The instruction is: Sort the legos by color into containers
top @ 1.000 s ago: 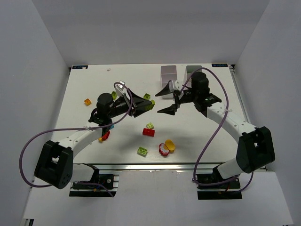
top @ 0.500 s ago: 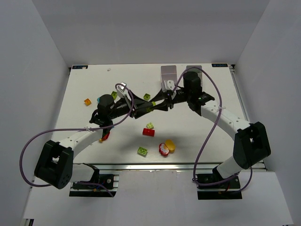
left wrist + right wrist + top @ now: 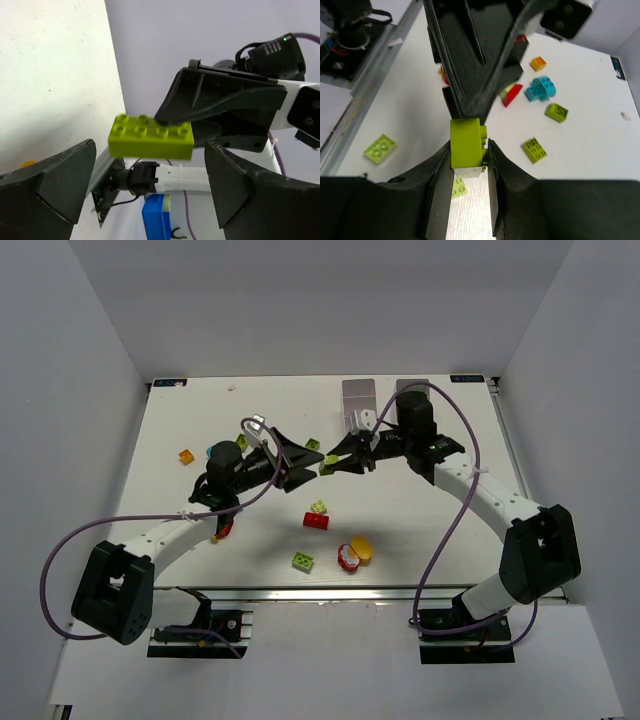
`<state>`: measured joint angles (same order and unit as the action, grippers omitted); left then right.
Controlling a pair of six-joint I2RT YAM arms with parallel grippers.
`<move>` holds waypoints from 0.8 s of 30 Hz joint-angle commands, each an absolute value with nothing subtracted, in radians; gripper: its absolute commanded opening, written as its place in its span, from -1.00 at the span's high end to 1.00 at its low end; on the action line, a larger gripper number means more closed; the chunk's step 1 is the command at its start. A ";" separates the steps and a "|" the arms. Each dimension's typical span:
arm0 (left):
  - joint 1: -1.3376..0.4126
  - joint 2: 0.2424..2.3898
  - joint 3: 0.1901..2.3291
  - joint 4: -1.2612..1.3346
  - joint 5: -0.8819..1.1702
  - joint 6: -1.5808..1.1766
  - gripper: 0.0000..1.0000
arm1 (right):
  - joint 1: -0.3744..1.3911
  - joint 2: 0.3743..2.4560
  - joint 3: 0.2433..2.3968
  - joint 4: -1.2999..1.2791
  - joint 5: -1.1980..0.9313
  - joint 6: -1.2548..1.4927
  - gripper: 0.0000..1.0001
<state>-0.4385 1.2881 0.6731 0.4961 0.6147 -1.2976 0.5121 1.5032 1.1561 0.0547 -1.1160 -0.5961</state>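
Seen from above, the right gripper pinches a lime-green studded plastic brick just left of and nearer than the two narrow white plastic bins. The left gripper gapes wide around the brick. In the left wrist view, its black fingers stand clear of the brick on both sides. In the right wrist view, both fingers clamp the brick.

White arms, black joints — looping purple cables.
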 commanded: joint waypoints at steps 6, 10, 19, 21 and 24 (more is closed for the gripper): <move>-0.367 1.187 0.727 0.192 0.445 -1.149 -0.96 | 0.348 1.427 1.132 -0.035 -0.889 -0.626 1.00; -0.341 1.167 0.755 0.026 0.359 -1.074 -0.96 | 0.232 1.483 1.179 -0.096 -0.720 -0.756 1.00; -0.298 1.151 0.690 -0.031 0.382 -1.068 -0.96 | 0.130 1.680 1.359 -0.109 -0.531 -1.063 1.00; -0.298 1.144 0.684 -0.040 0.382 -1.062 -0.96 | 0.130 1.739 1.428 -0.117 -0.514 -1.077 1.00; -0.296 1.132 0.681 -0.067 0.373 -1.052 -0.96 | 0.129 1.819 1.515 -0.120 -0.460 -1.097 1.00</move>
